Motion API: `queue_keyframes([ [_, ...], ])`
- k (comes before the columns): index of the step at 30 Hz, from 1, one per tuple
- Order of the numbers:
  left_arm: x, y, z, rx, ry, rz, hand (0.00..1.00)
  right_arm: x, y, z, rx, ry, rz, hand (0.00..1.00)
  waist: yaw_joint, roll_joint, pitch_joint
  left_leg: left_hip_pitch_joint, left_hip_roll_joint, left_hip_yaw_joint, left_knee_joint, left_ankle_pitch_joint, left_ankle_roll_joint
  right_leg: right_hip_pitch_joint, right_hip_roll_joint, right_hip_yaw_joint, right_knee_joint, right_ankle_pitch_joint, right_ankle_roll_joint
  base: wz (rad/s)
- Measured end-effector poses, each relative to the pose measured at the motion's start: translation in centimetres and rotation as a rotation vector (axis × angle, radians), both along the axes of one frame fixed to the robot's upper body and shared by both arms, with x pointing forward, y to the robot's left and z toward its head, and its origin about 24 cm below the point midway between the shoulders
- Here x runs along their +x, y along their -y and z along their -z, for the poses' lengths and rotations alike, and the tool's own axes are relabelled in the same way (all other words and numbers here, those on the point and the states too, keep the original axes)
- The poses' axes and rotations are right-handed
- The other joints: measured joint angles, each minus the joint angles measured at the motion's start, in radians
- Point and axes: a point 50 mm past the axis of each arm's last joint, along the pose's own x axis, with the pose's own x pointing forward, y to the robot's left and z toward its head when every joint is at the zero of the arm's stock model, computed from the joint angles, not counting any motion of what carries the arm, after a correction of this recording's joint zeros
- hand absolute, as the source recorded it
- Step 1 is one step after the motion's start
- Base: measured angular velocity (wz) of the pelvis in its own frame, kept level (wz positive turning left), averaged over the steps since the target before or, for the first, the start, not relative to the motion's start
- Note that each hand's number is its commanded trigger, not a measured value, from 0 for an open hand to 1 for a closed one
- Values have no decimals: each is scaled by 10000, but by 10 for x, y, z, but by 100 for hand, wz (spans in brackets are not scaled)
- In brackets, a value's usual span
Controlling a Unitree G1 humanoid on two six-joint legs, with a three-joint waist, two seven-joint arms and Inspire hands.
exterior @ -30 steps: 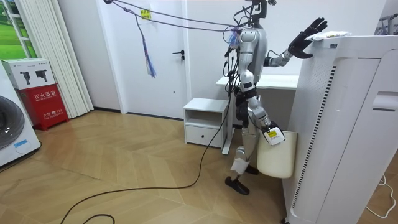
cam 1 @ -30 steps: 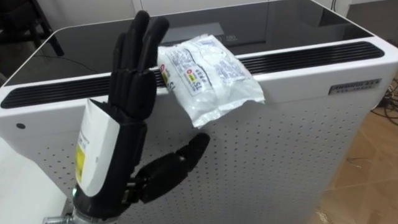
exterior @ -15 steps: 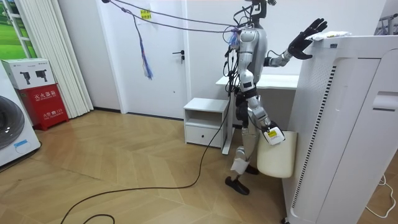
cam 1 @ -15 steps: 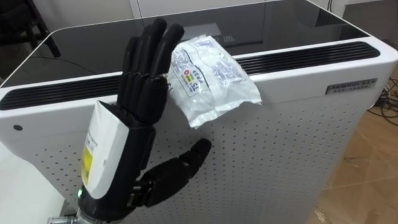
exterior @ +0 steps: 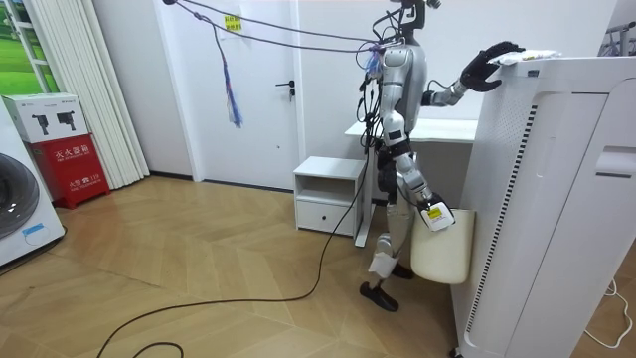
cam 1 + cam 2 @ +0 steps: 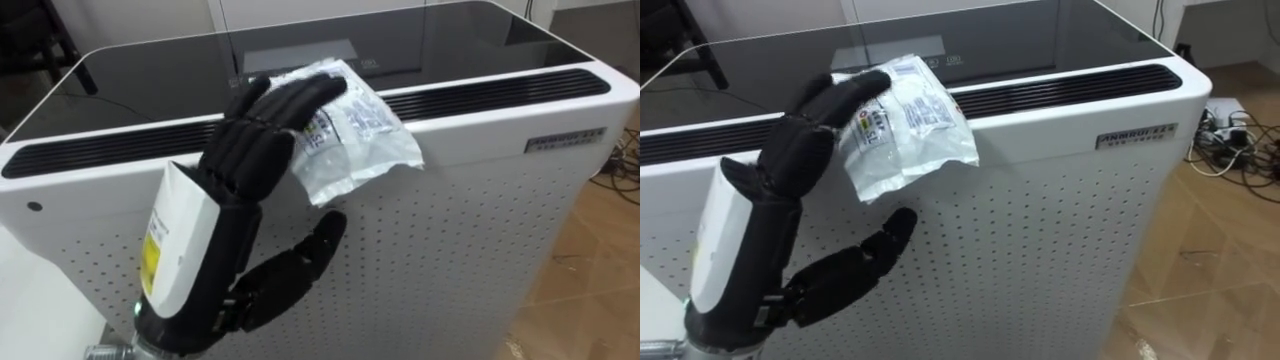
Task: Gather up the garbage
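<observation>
Task progress: early going. The garbage, a crinkled white plastic packet (image 6: pixel 362 128), is not picked up yet.
Packet position: it lies on the top front edge of the tall white appliance (image 6: pixel 480 230), across the dark vent slot (image 6: pixel 500 90), with its lower corner hanging over the perforated front.
Done so far: the reach looks complete, judging by the left hand (image 6: pixel 240 165) right on the target.
Left to do: close the grasp, lift the packet clear, then presumably carry it off to be thrown away.
Left hand state: the fingers (image 6: pixel 290 100) tip forward and lie across the packet's left half, touching its top. The thumb juts out well below, near the perforated front and apart from the hanging corner. No pinch here, the hand is not closed on anything.
Left arm pose: raised high in front of the chest, forearm angled up from the lower left, back of the hand toward the camera.
Right hand: it hangs low by the thigh (image 5: pixel 433 216), at a cream bin (image 5: pixel 442 261); whether it is open or closed can't be made out.
Stance: upright and close up against the appliance.
</observation>
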Motion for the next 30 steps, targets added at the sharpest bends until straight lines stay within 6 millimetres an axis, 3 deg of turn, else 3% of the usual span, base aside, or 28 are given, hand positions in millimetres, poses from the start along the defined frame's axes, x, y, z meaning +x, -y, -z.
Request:
queue_keyframes([
  [18,13,-8,-21,-1194,958,-429,100,-2,-1,2,49,-226,32,100,-5,30,8,451,11,177,-374,2,2,345,3,107,-247,8,7,-2],
  [24,9,-10,-34,-3551,-703,1730,100,-1,-2,1,60,-226,-72,100,80,-28,-17,378,-12,219,-427,44,34,203,-23,144,-206,-2,33,0],
  [30,14,-16,-42,-6785,-2949,5760,100,1,-5,2,157,-322,-73,100,80,-251,-90,250,-54,233,-450,179,70,81,-85,65,-154,9,72,6],
])
